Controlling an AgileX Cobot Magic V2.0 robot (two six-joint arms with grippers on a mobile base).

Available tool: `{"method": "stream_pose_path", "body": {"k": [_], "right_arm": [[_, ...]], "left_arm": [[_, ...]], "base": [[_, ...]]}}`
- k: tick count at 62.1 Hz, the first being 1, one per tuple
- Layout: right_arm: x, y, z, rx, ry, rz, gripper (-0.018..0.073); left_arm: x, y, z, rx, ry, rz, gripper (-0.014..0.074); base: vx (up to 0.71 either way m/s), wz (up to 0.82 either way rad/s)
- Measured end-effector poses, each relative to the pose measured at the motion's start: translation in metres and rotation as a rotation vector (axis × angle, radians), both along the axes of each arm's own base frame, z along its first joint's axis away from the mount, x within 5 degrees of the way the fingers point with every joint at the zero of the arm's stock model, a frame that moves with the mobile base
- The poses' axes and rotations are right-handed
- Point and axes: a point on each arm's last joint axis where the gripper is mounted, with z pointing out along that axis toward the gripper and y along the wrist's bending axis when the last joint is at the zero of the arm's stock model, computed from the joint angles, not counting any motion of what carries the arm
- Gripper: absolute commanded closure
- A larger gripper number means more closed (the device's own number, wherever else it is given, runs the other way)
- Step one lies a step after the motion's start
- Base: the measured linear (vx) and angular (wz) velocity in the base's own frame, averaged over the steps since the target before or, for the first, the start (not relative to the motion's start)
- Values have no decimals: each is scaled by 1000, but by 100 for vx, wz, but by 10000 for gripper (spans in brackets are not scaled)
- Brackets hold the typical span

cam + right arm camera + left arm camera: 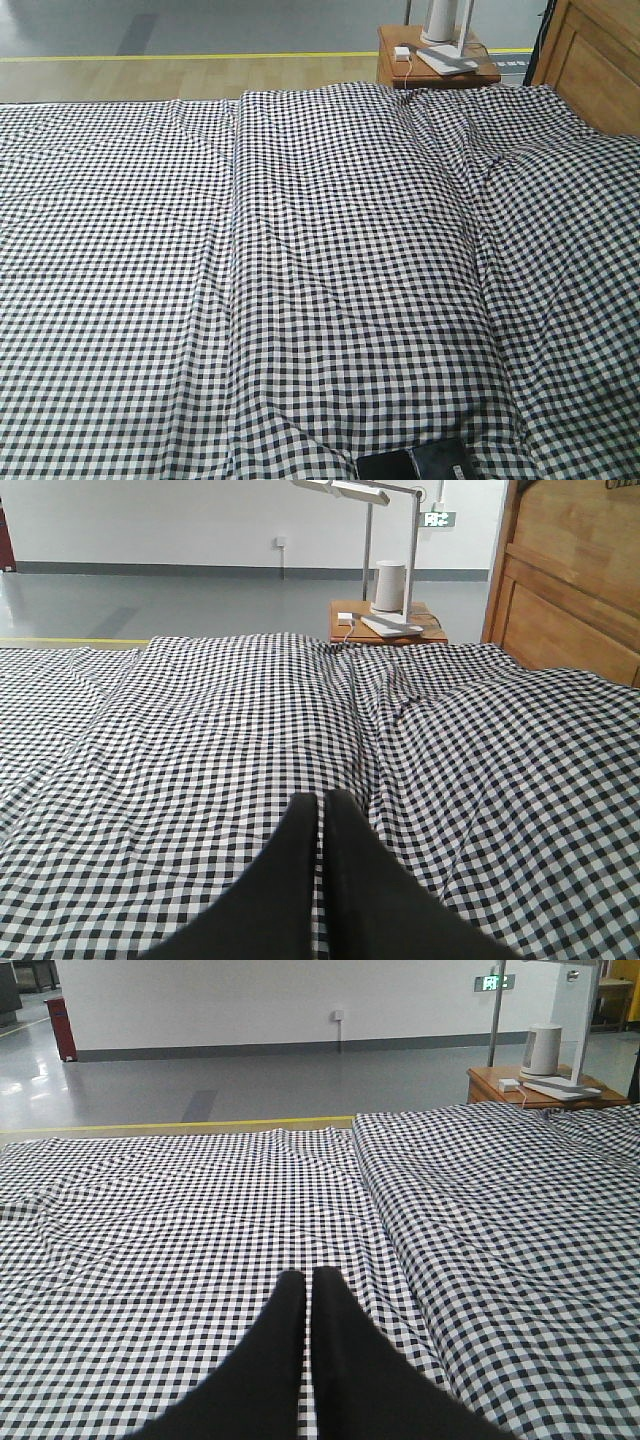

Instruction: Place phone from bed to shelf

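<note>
Checked bed (pixel 330 250); phone (pixel 415 466) only in front view; left end effector (pixel 308 1278), right end effector (pixel 322 800) closed, empty.

We log the bed (pixel 300 250) sheet in black-and-white small-check gingham, phone (pixel 415 466) glossy black, side table (pixel 425 75) reddish-brown, headboard (pixel 600 60) honey-toned wood, floor (pixel 150 25) grey with a yellow line (pixel 200 57), wall (pixel 250 1000) white, we see left gripper (pixel 308 1278) and right gripper (pixel 322 800) both matte black
</note>
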Motion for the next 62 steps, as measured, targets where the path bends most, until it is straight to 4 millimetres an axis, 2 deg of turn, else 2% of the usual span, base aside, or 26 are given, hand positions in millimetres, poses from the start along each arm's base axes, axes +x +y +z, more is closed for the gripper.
{"method": "stream_pose_path", "body": {"k": [62], "right_arm": [[0,0,0,0,0,0,564]], "left_arm": [[0,0,0,0,0,0,595]], "base": [[0,0]]}}
